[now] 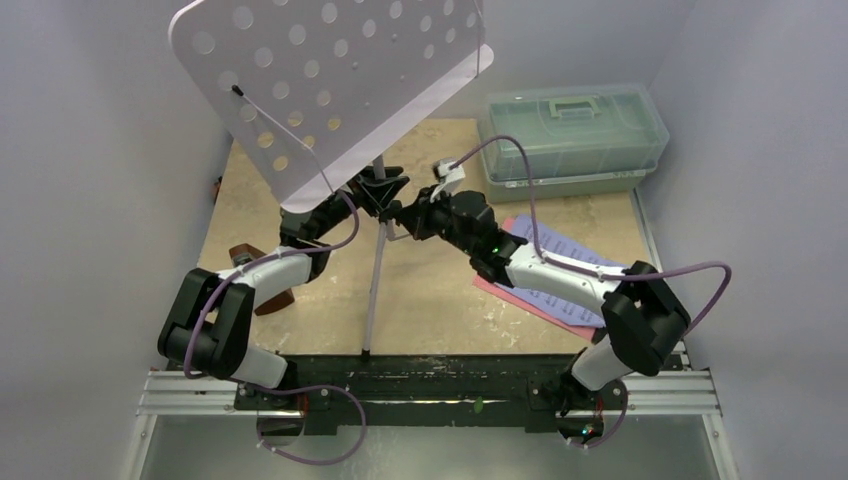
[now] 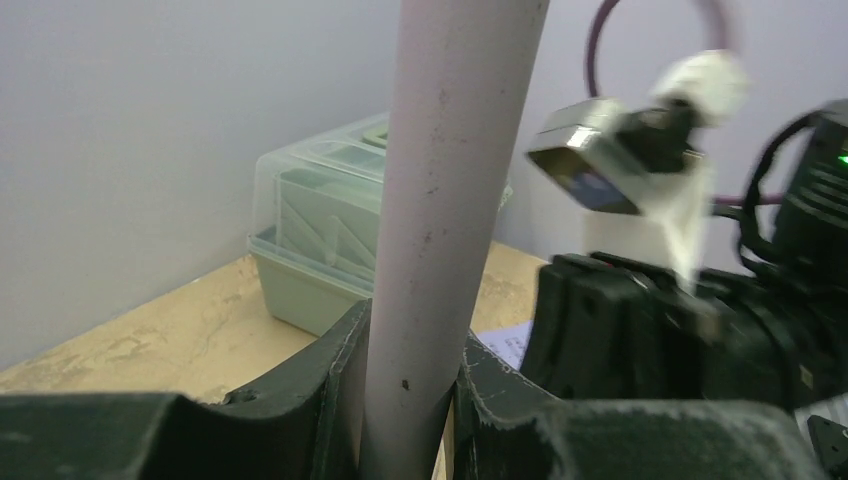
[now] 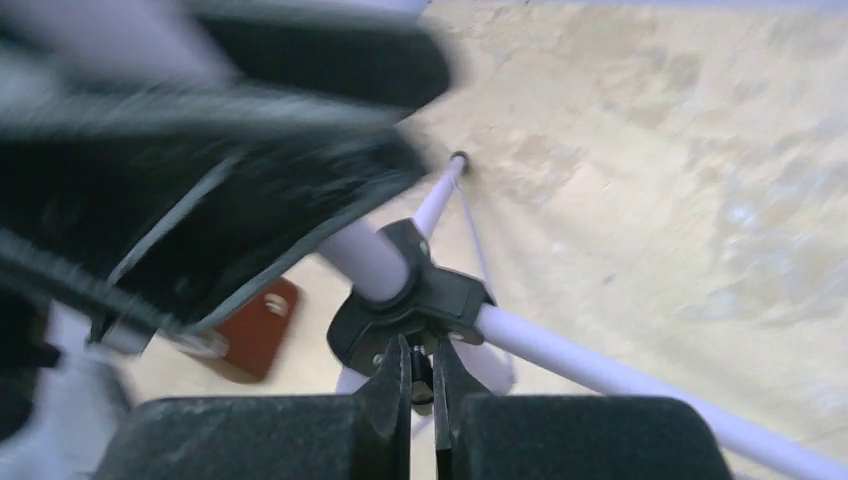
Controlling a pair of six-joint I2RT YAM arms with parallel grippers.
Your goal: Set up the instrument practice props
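Note:
The lavender perforated music stand (image 1: 320, 80) stands tilted at the back of the table, its desk high over the tripod. My left gripper (image 2: 410, 340) is shut on the stand's pole (image 2: 440, 200), one finger on each side. My right gripper (image 3: 423, 365) is shut on a small dark knob under the black tripod hub (image 3: 420, 290). In the top view both grippers meet at the hub (image 1: 383, 188), and one thin leg (image 1: 373, 290) runs toward the near edge. The pale-blue sheet (image 1: 555, 245) lies on the pink sheet (image 1: 520, 298) under my right arm. My left arm partly hides the brown metronome (image 1: 270, 301).
A translucent green lidded box (image 1: 572, 135) sits at the back right, close to the wall. White walls close in the table on the left, right and back. The arms' mounting rail (image 1: 430, 385) runs along the near edge.

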